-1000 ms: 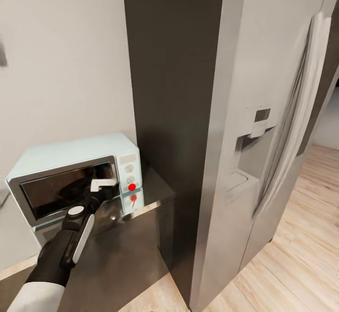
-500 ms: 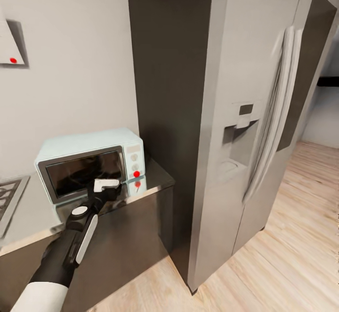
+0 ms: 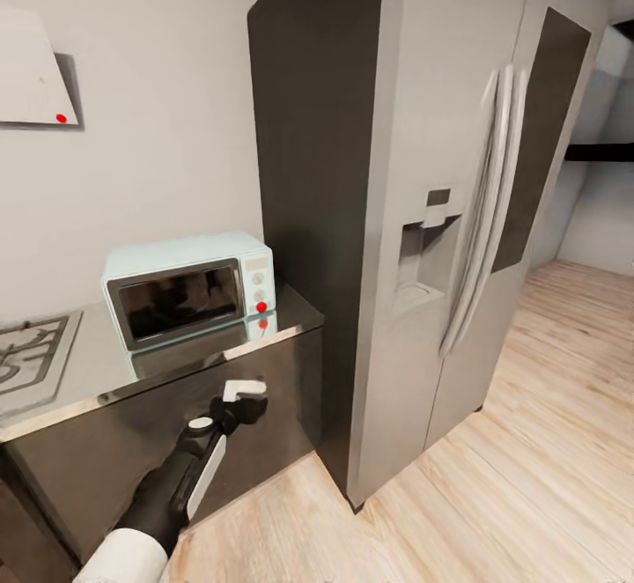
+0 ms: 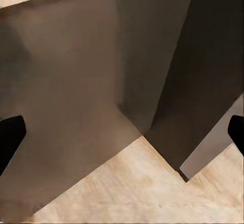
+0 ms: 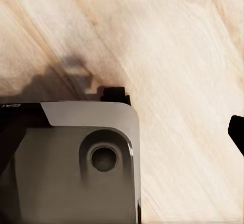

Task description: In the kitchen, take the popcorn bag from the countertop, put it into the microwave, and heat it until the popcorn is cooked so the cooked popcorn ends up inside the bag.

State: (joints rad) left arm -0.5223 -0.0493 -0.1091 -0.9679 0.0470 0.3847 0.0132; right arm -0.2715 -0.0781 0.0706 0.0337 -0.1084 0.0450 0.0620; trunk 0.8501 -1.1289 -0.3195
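Observation:
The microwave is a pale blue box on the glossy dark countertop, next to the fridge. Its dark glass door is closed and a red light glows under its two knobs. The popcorn bag is out of view. My left gripper hangs below the counter's edge, in front of the dark cabinet front, a good way from the microwave. It is open and empty, with its black fingertips far apart. In the right wrist view, one dark fingertip sits at the picture's edge over the wooden floor, with nothing held.
A tall grey fridge with a dispenser stands right of the counter. A steel gas hob lies at the counter's left, under a white hood. Light wooden floor stretches to the right. My own grey base shows in the right wrist view.
The view has pulled back from the counter, bringing the hob and hood into sight. My left gripper has dropped from the microwave's door to below the counter edge.

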